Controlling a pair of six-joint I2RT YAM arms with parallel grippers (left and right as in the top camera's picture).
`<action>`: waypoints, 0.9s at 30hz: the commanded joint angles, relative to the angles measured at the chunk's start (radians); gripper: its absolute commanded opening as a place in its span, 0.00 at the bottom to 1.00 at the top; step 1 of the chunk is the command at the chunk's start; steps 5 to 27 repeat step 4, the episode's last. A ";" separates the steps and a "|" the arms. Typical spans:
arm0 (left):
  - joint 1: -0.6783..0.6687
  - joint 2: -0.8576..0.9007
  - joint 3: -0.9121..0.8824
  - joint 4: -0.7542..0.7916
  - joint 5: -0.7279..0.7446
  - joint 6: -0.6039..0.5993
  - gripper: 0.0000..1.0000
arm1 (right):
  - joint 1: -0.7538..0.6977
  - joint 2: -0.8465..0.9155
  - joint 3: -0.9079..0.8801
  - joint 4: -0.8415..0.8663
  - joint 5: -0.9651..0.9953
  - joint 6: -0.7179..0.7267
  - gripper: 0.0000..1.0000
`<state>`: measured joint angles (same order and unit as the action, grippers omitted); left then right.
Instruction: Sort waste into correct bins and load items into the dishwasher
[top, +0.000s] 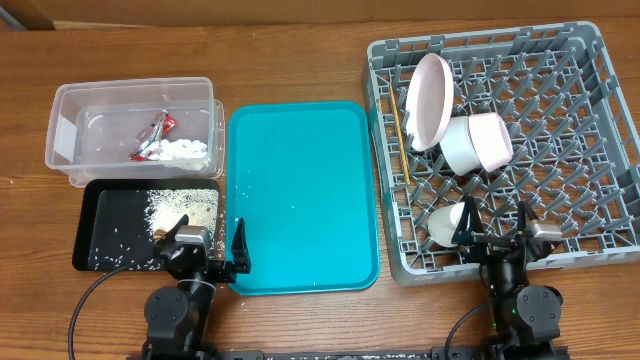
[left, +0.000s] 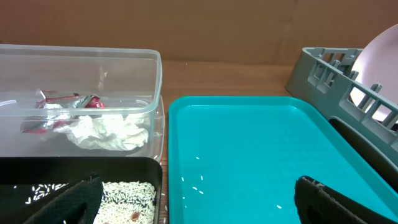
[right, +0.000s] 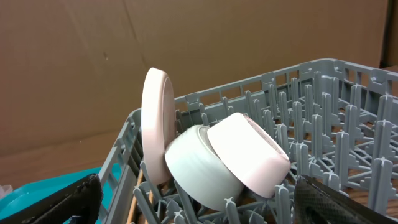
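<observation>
The clear tub (top: 62, 135) holds a red-and-silver wrapper (top: 157, 130) and white tissue (top: 186, 152); both also show in the left wrist view, wrapper (left: 62, 102) and tissue (left: 106, 134). The black tray (top: 105, 215) holds rice (top: 185, 205) and a brown lump (left: 134, 216). The grey rack (top: 600, 150) holds a plate (top: 430, 88) on edge, a white bowl (top: 460, 148), a pink bowl (top: 492, 138), a cup (top: 445, 225) and chopsticks (top: 400, 140). My left gripper (top: 210, 245) is open and empty over the black tray's near right corner. My right gripper (top: 495, 232) is open and empty at the rack's near edge.
The teal tray (top: 300, 190) lies between the bins and the rack, with a few stray rice grains (left: 199, 180) on it. In the right wrist view the plate (right: 155, 124), white bowl (right: 193, 165) and pink bowl (right: 249, 155) lean together among the pegs.
</observation>
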<state>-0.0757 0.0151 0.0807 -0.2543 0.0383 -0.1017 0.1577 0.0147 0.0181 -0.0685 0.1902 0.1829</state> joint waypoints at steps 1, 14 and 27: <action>0.010 -0.010 -0.003 0.001 0.006 -0.010 1.00 | -0.003 -0.012 -0.010 0.008 -0.001 0.003 1.00; 0.010 -0.010 -0.003 0.001 0.006 -0.010 1.00 | -0.003 -0.012 -0.010 0.008 -0.001 0.003 1.00; 0.010 -0.010 -0.003 0.001 0.006 -0.010 1.00 | -0.003 -0.012 -0.010 0.008 -0.001 0.003 1.00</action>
